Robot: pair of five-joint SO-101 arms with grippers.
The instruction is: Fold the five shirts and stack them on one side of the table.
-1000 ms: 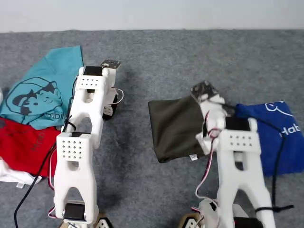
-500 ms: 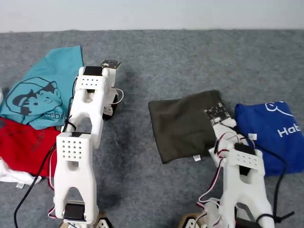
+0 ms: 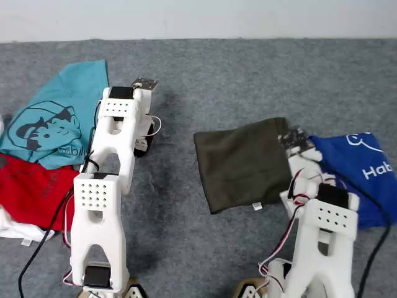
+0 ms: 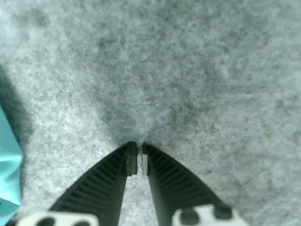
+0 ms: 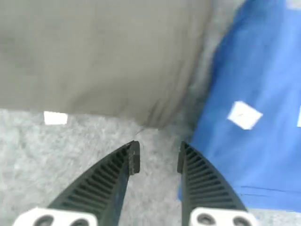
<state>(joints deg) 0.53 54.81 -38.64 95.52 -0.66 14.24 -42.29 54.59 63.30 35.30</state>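
Olive shirt [image 3: 239, 164], folded flat, beside blue shirt [image 3: 355, 169]

High view looks steeply down over the counter [image 3: 205, 81] from above the arm bases; wrist views face down at close range past the left claw [image 4: 138, 160] and right claw [image 5: 157, 157]; right wrist and high views share the olive shirt [image 5: 94, 56] and blue shirt [image 5: 254, 94].

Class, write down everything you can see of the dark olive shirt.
The dark olive shirt looks like soft knit cloth, folded into a rough rectangle, lying flat on the grey table. A small white tag shows at its near edge. The blue shirt lies beside it; the open right gripper is by its corner.
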